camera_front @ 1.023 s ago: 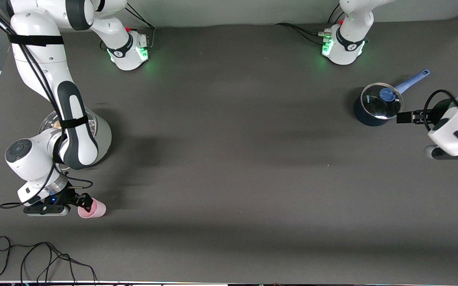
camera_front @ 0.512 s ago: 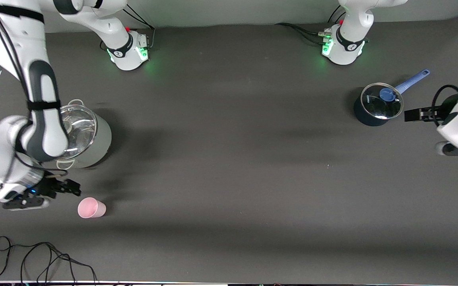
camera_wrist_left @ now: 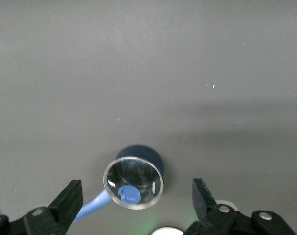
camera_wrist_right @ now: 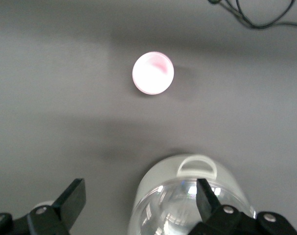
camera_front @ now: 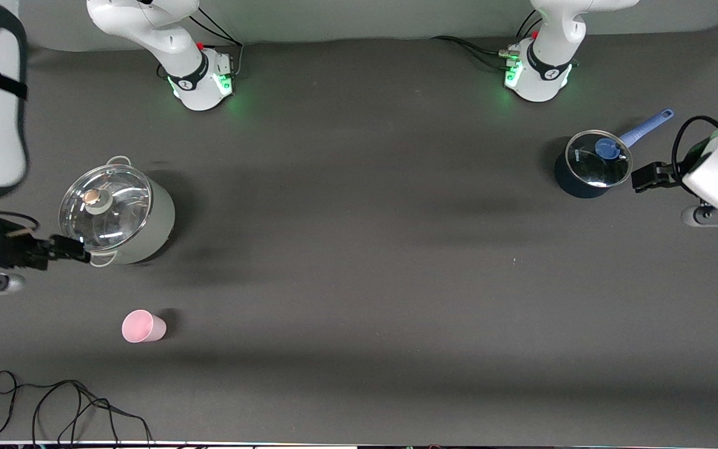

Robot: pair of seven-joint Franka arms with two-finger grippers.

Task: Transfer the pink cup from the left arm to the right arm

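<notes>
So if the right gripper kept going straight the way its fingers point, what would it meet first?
Probably the lidded white pot: the open right gripper points at the pot's base, high above it. The pink cup is off that line.

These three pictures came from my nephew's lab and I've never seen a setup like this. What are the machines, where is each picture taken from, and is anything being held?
Two white robot arms are bolted along one edge of a dark table. The wide picture looks down from a high camera facing them. The other two come from cameras on the arms' wrists, looking past each arm's own two black fingers.

On the table: a pink cup standing upright near the front camera, a pale pot with a glass lid at the right arm's end, a dark saucepan with a blue handle and glass lid at the left arm's end, and a loose black cable at the front edge.

Nothing is held. The right end effector is open high above the pale pot, apart from the cup. The left end effector is open beside the saucepan.
</notes>
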